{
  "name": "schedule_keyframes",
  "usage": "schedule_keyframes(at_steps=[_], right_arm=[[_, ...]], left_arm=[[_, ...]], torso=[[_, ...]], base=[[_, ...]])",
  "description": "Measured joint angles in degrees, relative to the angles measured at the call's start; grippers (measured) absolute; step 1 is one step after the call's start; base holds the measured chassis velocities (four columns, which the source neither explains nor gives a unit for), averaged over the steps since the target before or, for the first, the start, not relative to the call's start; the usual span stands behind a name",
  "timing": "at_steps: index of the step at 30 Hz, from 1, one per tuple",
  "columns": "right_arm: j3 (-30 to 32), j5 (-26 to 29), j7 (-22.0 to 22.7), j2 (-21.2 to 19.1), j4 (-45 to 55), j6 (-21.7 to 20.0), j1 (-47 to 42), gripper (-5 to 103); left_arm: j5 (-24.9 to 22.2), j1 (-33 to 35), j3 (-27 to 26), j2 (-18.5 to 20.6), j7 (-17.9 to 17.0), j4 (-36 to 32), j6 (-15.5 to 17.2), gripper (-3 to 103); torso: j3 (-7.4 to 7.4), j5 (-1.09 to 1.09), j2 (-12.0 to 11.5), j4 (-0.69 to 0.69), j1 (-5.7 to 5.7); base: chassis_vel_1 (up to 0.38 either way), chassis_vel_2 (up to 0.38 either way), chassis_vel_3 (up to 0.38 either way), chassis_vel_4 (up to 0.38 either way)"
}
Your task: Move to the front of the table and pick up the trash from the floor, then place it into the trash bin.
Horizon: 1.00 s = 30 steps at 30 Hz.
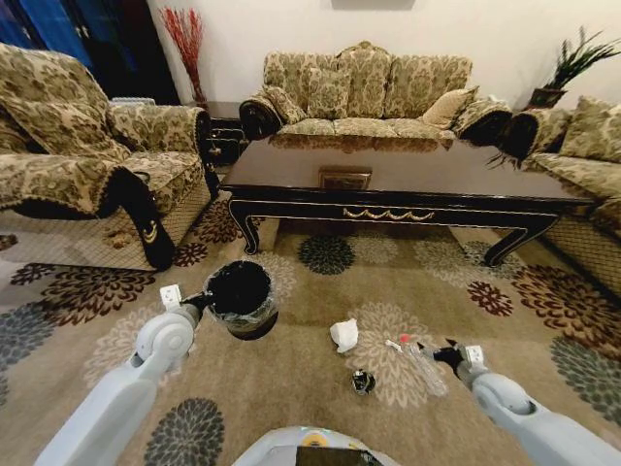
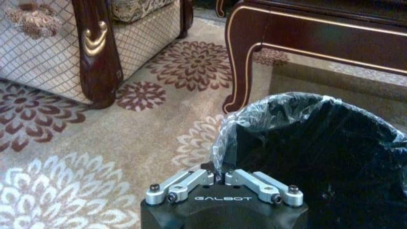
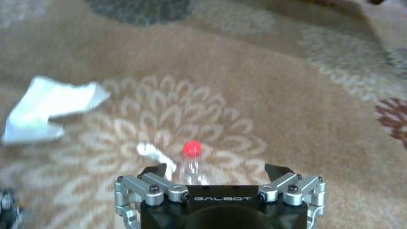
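The right gripper [image 3: 216, 172] is moving with fingers spread near the clear bottle [image 3: 189, 167]. The bottle seems light and slippery; its middle should be gripped. The bin [image 2: 318, 143] is clamped at its rim by the left gripper [image 2: 220, 177].

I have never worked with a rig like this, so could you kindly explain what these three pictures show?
It is a wheeled robot with two arms. The wide picture comes from its head camera; the other two come from cameras on its wrists. The left gripper is shut on the rim of the trash bin, a black bucket with a plastic liner. The right gripper is open, low over a clear bottle with a red cap. On the carpet also lie a white paper wad and a small dark crushed piece. Behind stands the long dark table.
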Motion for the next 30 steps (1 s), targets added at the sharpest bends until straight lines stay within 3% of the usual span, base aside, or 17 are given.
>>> schedule_keyframes(at_steps=[2,3,6,9,25,28,30], right_arm=[[-0.4,-2.0,-4.3,0.8,-2.9,1.2,0.8,100],[-0.4,-2.0,-4.3,0.8,-2.9,1.2,0.8,100],[-0.5,-6.8,-15.2,3.2,-8.5,4.7,2.3,100],[-0.5,-8.5,-17.0,4.4,-10.6,5.7,2.8,100],[-1.8,-12.4,-12.5,11.8,-21.3,6.1,5.9,101],[-1.6,-13.3,-11.5,12.4,-21.5,5.5,5.7,97],[-1.4,-13.9,-11.1,12.8,-21.7,5.2,5.6,88]], left_arm=[[0.4,0.5,0.0,-0.3,0.0,-0.3,-0.1,3],[0.4,0.5,0.0,-0.3,0.0,-0.3,-0.1,3],[1.1,2.0,-0.4,-0.5,0.0,-0.8,-0.1,3],[1.2,2.4,-0.6,-0.4,0.0,-1.0,-0.1,3],[1.1,5.6,-3.2,1.2,-0.1,-2.9,-0.3,3],[1.1,6.0,-3.5,1.2,-0.1,-3.2,-0.3,3],[1.1,6.1,-3.6,1.3,-0.1,-3.4,-0.4,3]], torso=[[0.0,0.01,0.0,0.0,0.0],[0.0,0.01,0.0,0.0,0.0],[0.0,0.0,0.0,0.01,0.0],[0.0,-0.01,0.0,0.0,0.0],[0.0,0.0,0.0,0.0,0.0],[0.0,-0.01,0.0,0.0,0.0],[0.0,0.0,0.0,0.0,0.0]], base=[[0.0,0.0,0.0,0.0],[0.0,0.0,0.0,0.0],[0.0,0.0,0.0,0.0],[0.0,0.0,0.0,0.0],[0.0,0.0,0.0,0.0],[0.0,0.0,0.0,0.0],[0.0,0.0,0.0,0.0]])
